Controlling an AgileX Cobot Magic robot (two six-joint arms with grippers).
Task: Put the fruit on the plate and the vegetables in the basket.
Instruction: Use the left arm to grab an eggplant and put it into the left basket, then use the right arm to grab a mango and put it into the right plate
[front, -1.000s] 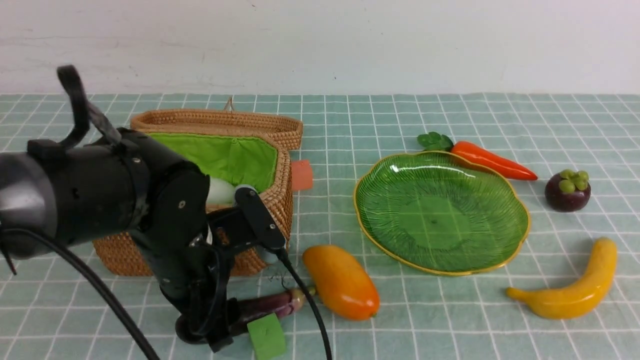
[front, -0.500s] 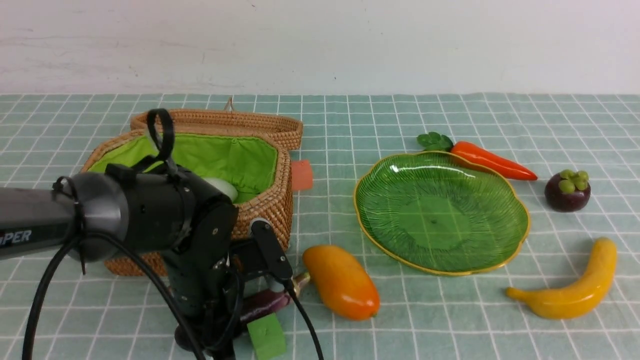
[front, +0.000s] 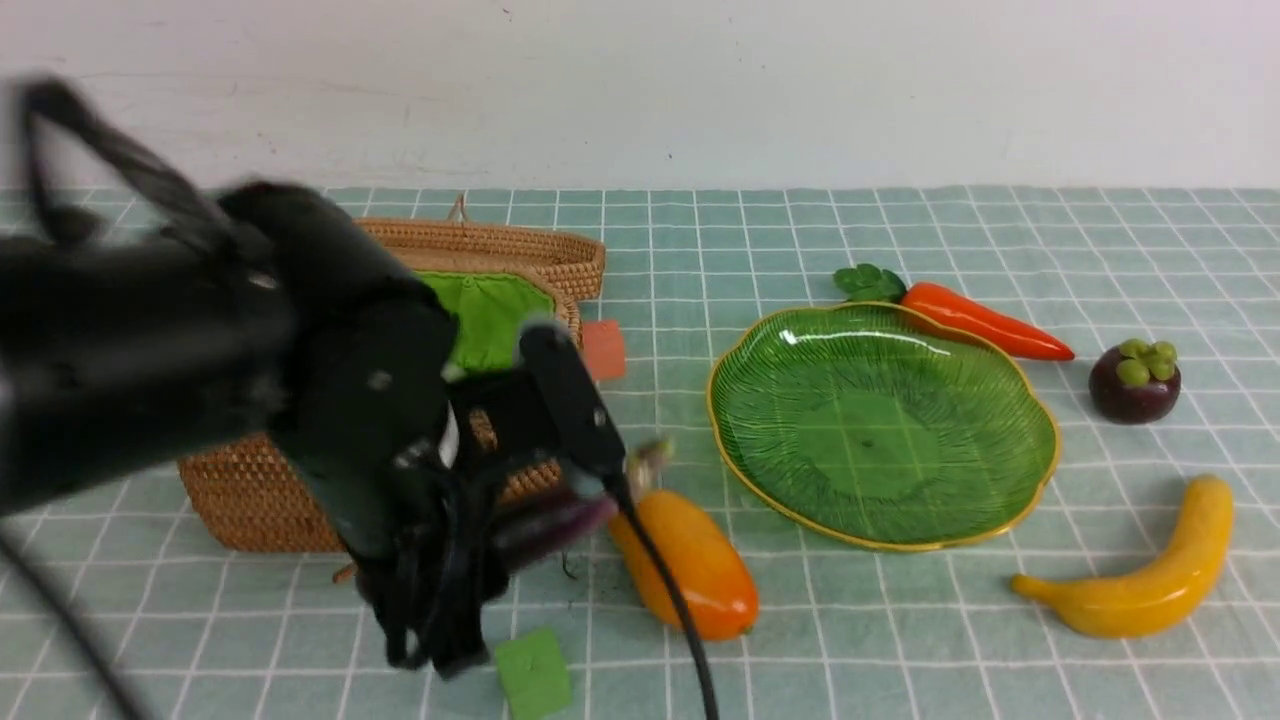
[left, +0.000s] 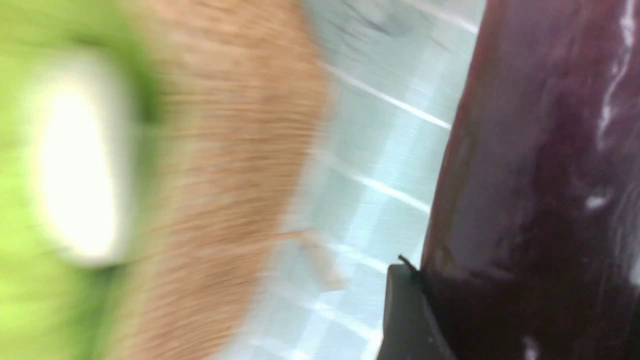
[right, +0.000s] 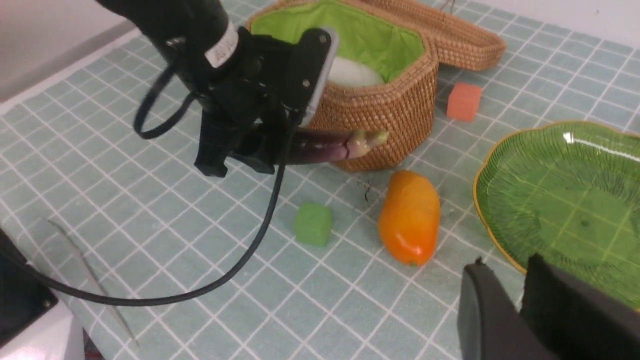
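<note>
While left jaws clamp it, eggplant (right: 320, 147) hangs beside basket (right: 390, 110).

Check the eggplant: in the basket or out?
Out. The left claw grips the eggplant outside the woven wall of the basket; the white radish lies inside.

We see plain off-white wall (front: 760, 90) at back, faint scuffs. Table under pale teal cloth (front: 900, 650), white grid lines. Light even, shadows soft.
</note>
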